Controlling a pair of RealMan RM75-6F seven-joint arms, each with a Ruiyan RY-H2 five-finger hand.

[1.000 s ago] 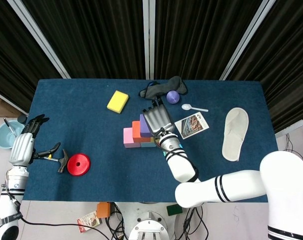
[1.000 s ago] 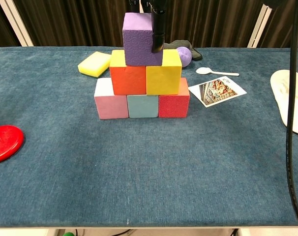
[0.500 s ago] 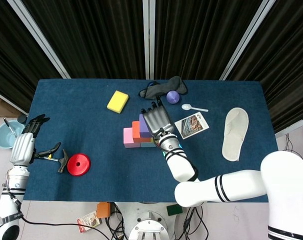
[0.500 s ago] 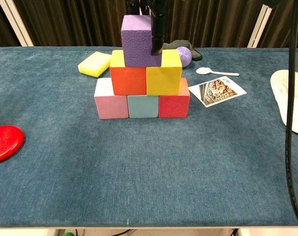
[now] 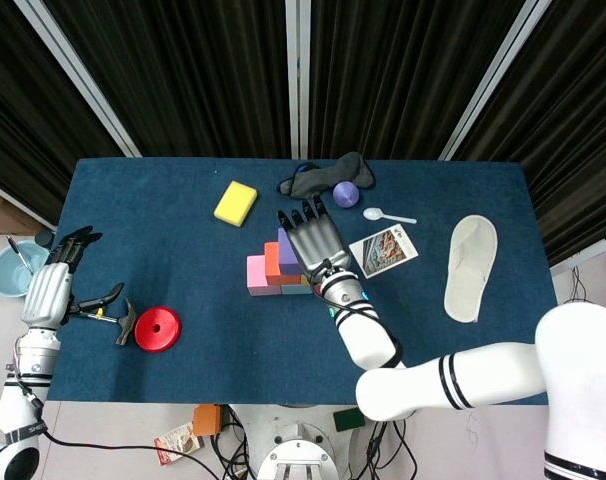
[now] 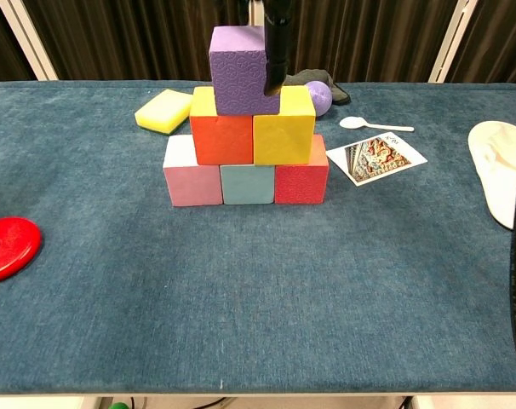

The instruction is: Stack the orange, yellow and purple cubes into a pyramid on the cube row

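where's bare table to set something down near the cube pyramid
Free: the wide front strip between the pyramid and the table's near edge, right of the red disc. Crowded: behind and right of it, with sponge, purple ball, spoon and card.

The right hand [image 5: 313, 243] hangs flat, back upward, over the purple cube [image 6: 237, 58], its dark fingers [image 5: 305, 213] spread and reaching past it. In the chest view one finger lies over that cube's front face, near its right edge; whether the hand grips it cannot be told. Its white forearm trails off from the cube. The left hand [image 5: 51, 288] rests well left of the cube, fingers apart.
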